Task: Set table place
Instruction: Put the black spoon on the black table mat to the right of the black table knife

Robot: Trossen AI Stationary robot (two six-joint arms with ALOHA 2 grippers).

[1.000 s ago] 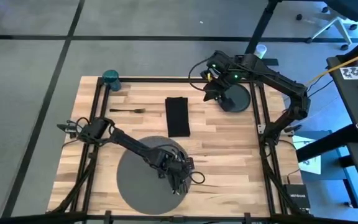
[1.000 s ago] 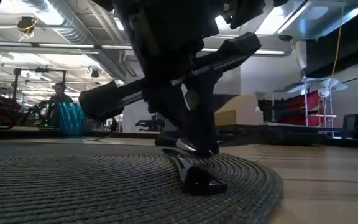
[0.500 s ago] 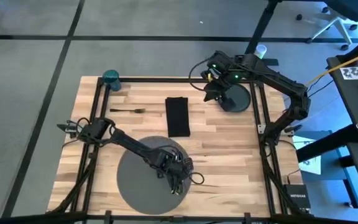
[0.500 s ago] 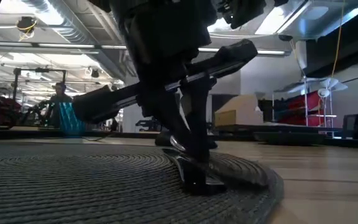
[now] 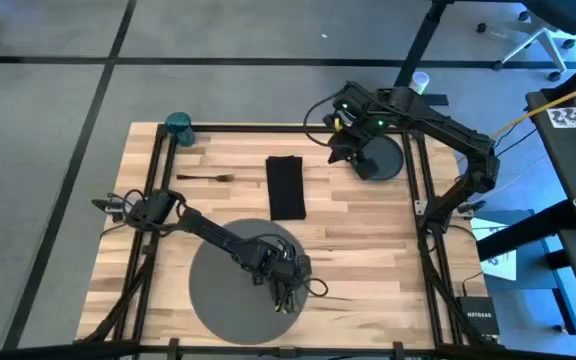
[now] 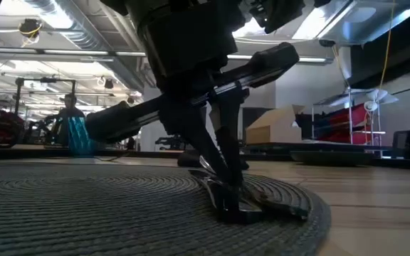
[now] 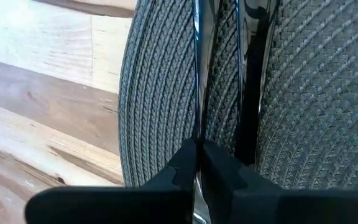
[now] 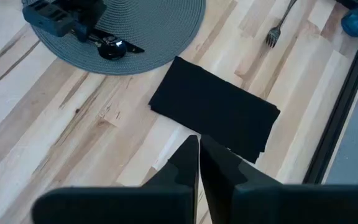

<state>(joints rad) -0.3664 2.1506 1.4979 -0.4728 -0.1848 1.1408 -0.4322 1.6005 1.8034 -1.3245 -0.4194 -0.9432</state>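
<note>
Compared with a second ago, the left gripper has slid slightly nearer the front of the table, and the edge of the grey mat under it now lies flatter. Its fingers are pinched narrow on a thin metal spoon resting on the mat's right edge. The right gripper hovers by the dark plate at the far right corner, fingers pressed together, holding nothing. The black napkin lies mid-table, the fork to its left, the teal cup at the far left corner.
</note>
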